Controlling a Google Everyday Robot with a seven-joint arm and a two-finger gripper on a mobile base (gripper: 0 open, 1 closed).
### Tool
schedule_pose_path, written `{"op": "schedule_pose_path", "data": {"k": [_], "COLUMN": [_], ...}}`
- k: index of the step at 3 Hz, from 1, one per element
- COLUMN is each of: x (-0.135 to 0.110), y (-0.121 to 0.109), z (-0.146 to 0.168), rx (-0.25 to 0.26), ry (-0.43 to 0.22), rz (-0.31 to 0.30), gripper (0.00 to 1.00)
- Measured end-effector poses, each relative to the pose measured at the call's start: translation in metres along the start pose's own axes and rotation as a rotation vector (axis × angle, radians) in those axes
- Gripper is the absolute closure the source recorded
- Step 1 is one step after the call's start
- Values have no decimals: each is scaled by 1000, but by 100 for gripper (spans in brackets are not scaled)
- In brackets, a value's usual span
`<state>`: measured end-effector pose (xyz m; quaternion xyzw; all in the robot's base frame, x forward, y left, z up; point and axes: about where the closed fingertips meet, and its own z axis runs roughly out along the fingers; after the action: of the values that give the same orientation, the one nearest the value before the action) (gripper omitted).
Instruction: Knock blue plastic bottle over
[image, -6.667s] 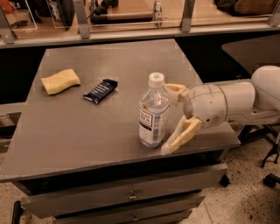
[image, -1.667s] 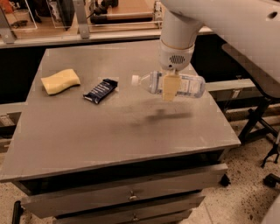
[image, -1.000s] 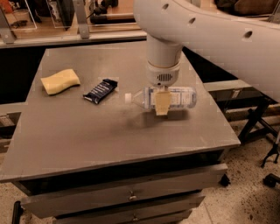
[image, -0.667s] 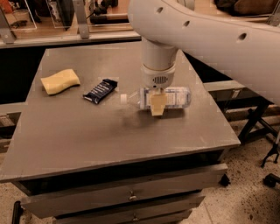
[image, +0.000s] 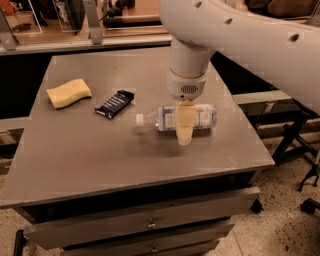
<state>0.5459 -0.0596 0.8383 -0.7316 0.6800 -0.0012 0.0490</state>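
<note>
The blue plastic bottle (image: 200, 116) lies on its side on the grey table (image: 100, 155), its white cap (image: 140, 120) pointing left. It is clear with a white-and-dark label. My gripper (image: 184, 127) hangs from the white arm right above the bottle's middle, and one cream fingertip (image: 184, 131) crosses in front of the bottle.
A dark snack wrapper (image: 115, 103) lies left of the bottle. A yellow sponge (image: 69, 92) lies at the table's left. The table has drawers below its front edge. Metal railings stand behind the table, and a stand's legs are at the right on the floor.
The bottle stood upright at first and now lies on its side. Over the last second it has shifted slightly left and nearer with the gripper above it.
</note>
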Motion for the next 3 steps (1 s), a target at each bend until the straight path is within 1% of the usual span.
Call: {"op": "schedule_pose_path", "data": {"k": [1, 2, 3], "x": [8, 22, 37], "y": [6, 12, 13], "z": [-25, -40, -38], "rx": [28, 50, 47], "ry": [-83, -144, -226], "rz": [-30, -20, 18], "gripper": [0, 0, 0]}}
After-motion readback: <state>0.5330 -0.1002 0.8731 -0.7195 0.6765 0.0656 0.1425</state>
